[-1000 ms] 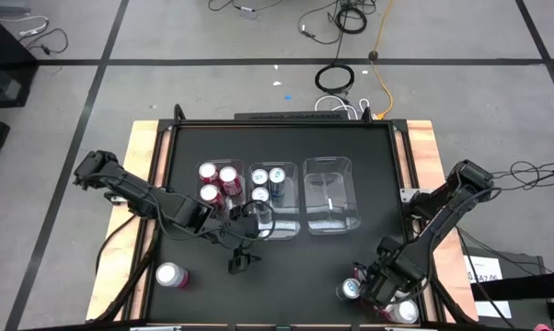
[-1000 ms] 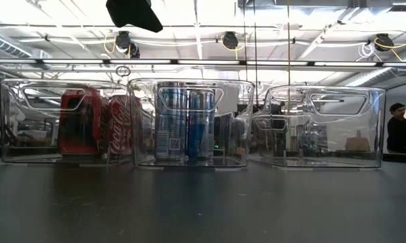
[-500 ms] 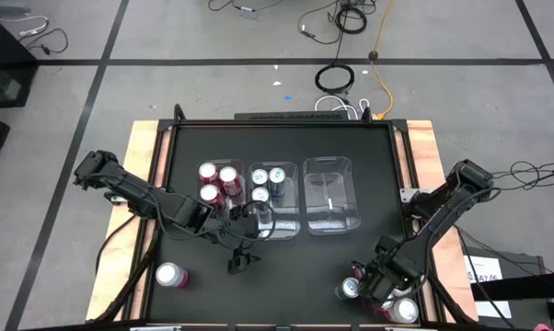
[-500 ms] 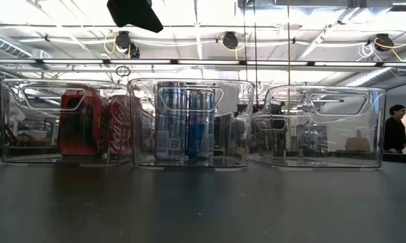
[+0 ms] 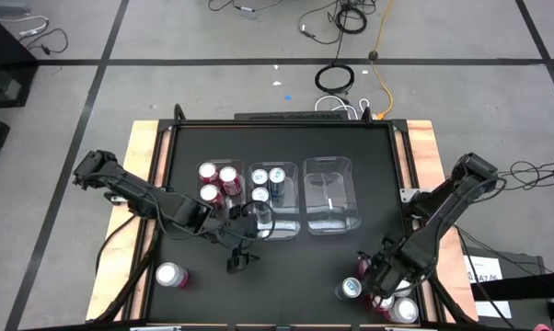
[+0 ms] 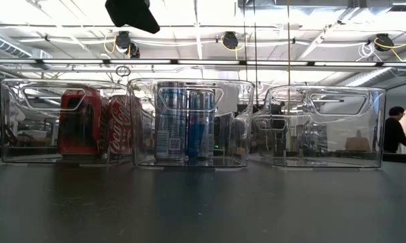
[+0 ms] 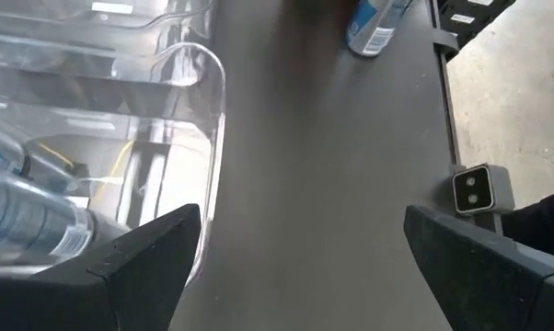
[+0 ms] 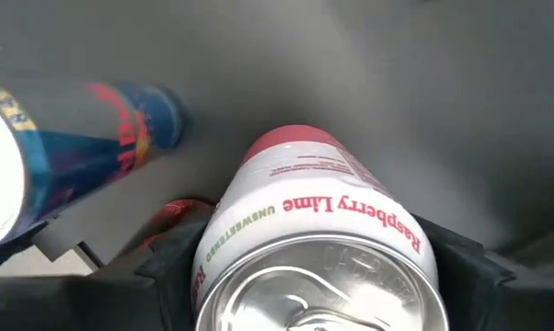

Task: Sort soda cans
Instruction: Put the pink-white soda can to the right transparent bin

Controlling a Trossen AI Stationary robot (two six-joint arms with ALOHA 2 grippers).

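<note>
My right gripper (image 8: 314, 267) hangs over the table's near right corner (image 5: 374, 276), pointing down, shut on a pink and white soda can (image 8: 318, 221). A blue can (image 5: 349, 289) stands right beside it, and another can (image 5: 405, 311) stands nearer the table's edge. Three red cans (image 5: 217, 181) stand in the left clear bin, and blue cans (image 5: 270, 184) stand in the middle bin. A lone pink can (image 5: 170, 275) stands at the near left. My left gripper (image 7: 303, 213) hovers open in front of the middle bin (image 5: 243, 257). My right gripper pinches the pink can's upper wall (image 8: 213, 248) between its two fingers, one on either side just under the silver top. The fingers come from above, pointing down. The can stays upright and looks lifted a little off the table.
The right clear bin (image 5: 330, 193) has nothing in it. A small red thing (image 8: 174, 213) lies on the table beside the held can, half hidden. A small box (image 7: 481, 188) sits at the table's edge. A person (image 6: 394, 129) stands in the room behind the table.
My right gripper has risen a little over the near right corner and drawn slightly toward the far edge, while the blue can beside it stays where it was. The person behind the table has shifted.
</note>
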